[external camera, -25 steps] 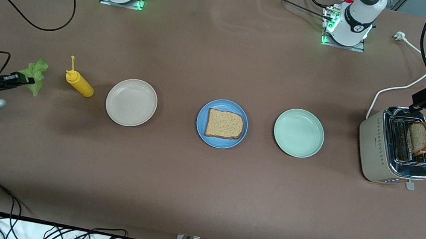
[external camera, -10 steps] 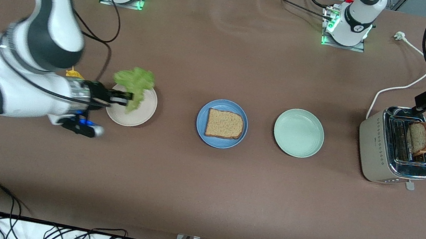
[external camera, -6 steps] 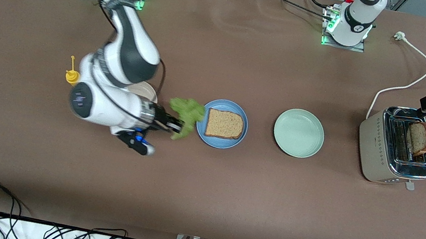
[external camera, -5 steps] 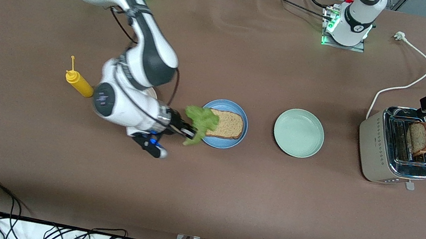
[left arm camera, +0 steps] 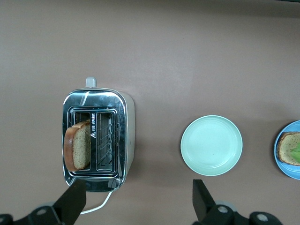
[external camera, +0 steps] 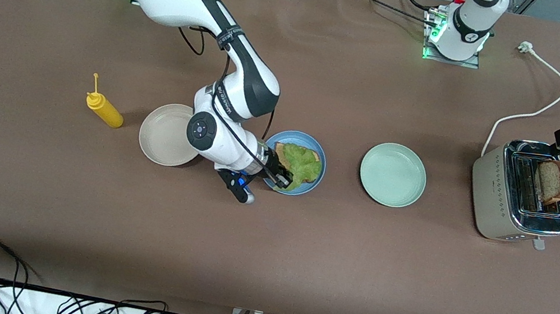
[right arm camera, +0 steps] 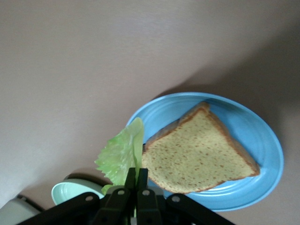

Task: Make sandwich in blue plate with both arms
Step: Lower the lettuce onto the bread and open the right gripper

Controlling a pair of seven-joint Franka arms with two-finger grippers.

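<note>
Even overhead light, soft shadows (darker beneath arms), toaster [external camera: 521,192] glare, sharp focus

No legible text; small mark on toaster [left arm camera: 97,140] top unreadable.

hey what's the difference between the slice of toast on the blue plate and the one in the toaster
The toast on the blue plate lies flat on the blue plate; the toast in the toaster stands on edge in a slot of the toaster, sticking out. The plate slice has the lettuce leaf over it, held by the shut right gripper; the toaster slice is bare, with the open left gripper above the toaster. Both are brown wholegrain with darker crust.
</note>
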